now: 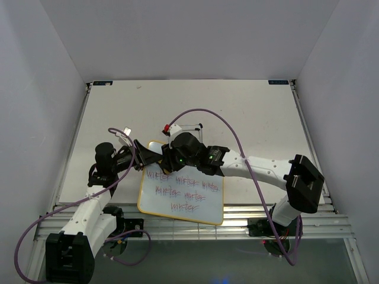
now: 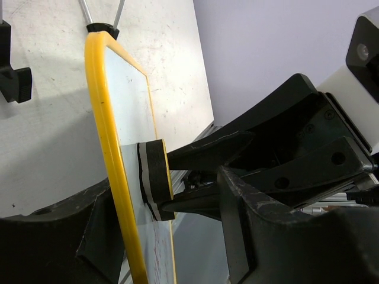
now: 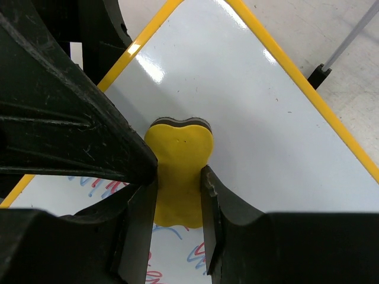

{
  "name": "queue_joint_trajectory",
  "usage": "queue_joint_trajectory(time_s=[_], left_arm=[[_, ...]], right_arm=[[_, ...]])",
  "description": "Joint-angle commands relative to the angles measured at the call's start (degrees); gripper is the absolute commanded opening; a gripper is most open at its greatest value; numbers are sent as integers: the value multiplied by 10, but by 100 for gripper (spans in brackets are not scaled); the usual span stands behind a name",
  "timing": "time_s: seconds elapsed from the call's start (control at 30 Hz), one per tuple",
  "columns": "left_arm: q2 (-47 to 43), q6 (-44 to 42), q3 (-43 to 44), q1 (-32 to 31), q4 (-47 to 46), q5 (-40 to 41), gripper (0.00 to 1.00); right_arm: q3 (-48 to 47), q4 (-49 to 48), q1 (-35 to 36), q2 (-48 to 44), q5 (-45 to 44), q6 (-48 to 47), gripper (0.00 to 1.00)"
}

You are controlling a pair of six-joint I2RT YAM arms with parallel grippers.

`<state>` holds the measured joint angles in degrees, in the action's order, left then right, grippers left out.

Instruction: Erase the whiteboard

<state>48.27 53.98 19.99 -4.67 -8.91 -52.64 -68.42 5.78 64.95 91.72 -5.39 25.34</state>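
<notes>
Clenching the eraser (image 3: 177,155), right end effector (image 3: 178,188) holds it on the whiteboard (image 3: 237,106) that left end effector (image 1: 153,160) straddles with part-open jaws.

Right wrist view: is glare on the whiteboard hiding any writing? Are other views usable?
Right wrist: glare streaks on the yellow-framed white whiteboard lie above the yellow eraser block, clear of the purple-red writing, which shows sharp. Left wrist: board edge-on, face barely visible. Top external: even light, writing lines distinct.
</notes>
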Motion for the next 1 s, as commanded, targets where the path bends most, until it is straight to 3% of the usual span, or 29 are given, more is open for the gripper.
queue_joint_trajectory(time_s=[0.0, 0.67, 0.97], left_arm=[[-27, 11, 9, -13, -48, -85, 65], [-44, 25, -2, -13, -61, -87, 65], [-49, 32, -6, -13, -62, -85, 65]], right_arm=[[-21, -60, -3, 13, -71, 28, 21], [-23, -43, -27, 24, -129, 59, 21], [-27, -45, -31, 28, -136, 27, 21]])
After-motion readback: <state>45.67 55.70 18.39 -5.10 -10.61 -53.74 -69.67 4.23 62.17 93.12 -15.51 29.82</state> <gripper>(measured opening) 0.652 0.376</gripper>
